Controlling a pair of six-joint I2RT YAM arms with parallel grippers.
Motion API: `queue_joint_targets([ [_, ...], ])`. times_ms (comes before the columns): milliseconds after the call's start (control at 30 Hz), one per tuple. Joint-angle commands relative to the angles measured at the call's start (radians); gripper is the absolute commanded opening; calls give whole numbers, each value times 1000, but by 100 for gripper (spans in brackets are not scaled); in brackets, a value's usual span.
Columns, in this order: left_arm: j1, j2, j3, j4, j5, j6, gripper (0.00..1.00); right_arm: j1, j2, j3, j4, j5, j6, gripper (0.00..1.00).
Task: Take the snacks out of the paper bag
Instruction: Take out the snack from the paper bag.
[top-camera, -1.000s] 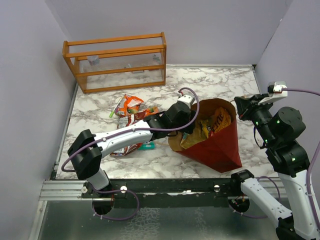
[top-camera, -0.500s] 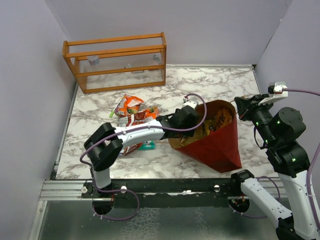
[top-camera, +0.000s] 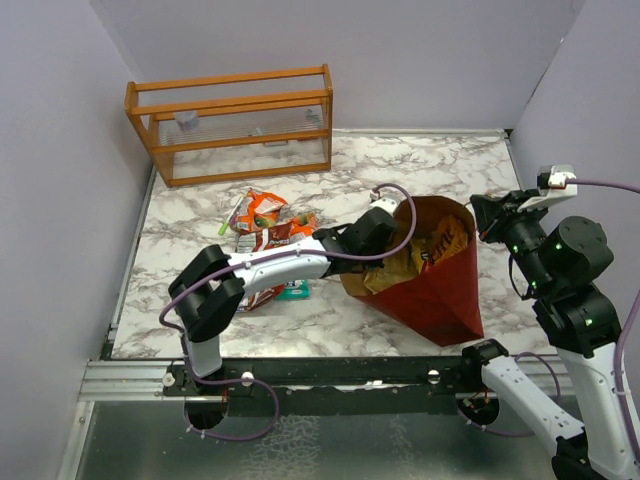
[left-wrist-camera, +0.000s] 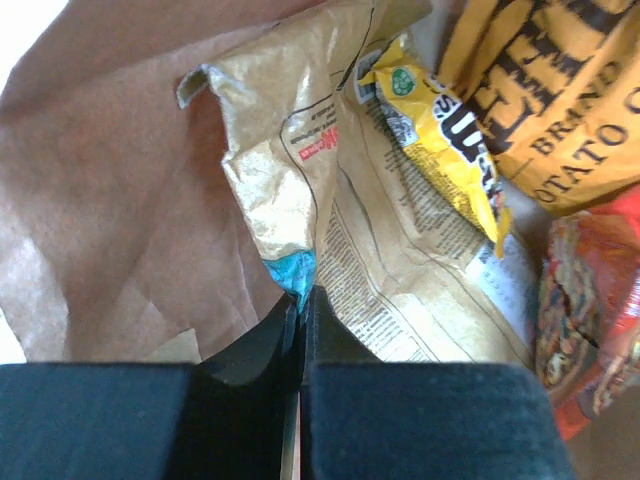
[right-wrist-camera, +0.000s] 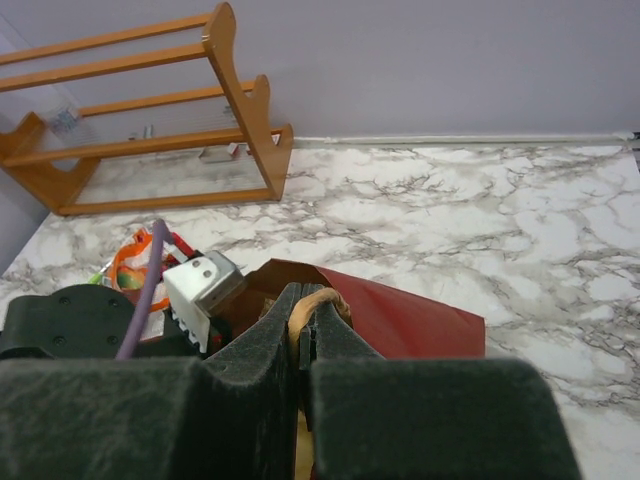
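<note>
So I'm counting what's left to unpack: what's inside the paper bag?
In the paper bag lie a gold packet, a yellow packet, an orange chip packet, a red packet and a teal sliver. Whatever lies beneath them is covered.

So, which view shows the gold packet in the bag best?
Left wrist: the gold packet fills the middle, print sharp, left gripper shut on its edge. Top view: only a gold patch inside the bag. Right wrist: hidden.

The orange-gold packet reads "BRAND" and "OTATO"; the other packets' print is only partly legible.
</note>
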Motion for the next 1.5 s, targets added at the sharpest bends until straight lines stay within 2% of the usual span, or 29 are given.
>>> queue_joint_targets([
  [0,-3,-140,12,24,46,-7,0,1,-23,4,86,-4,3,2],
  [267,-3,-292,-50,86,133,-11,0,1,-11,11,68,5,2,2],
  [633,-3,-413,-57,93,188,43,0,1,-20,5,60,22,3,2],
  [1467,-2,-561,-71,128,210,98,0,1,-22,6,47,14,14,2],
])
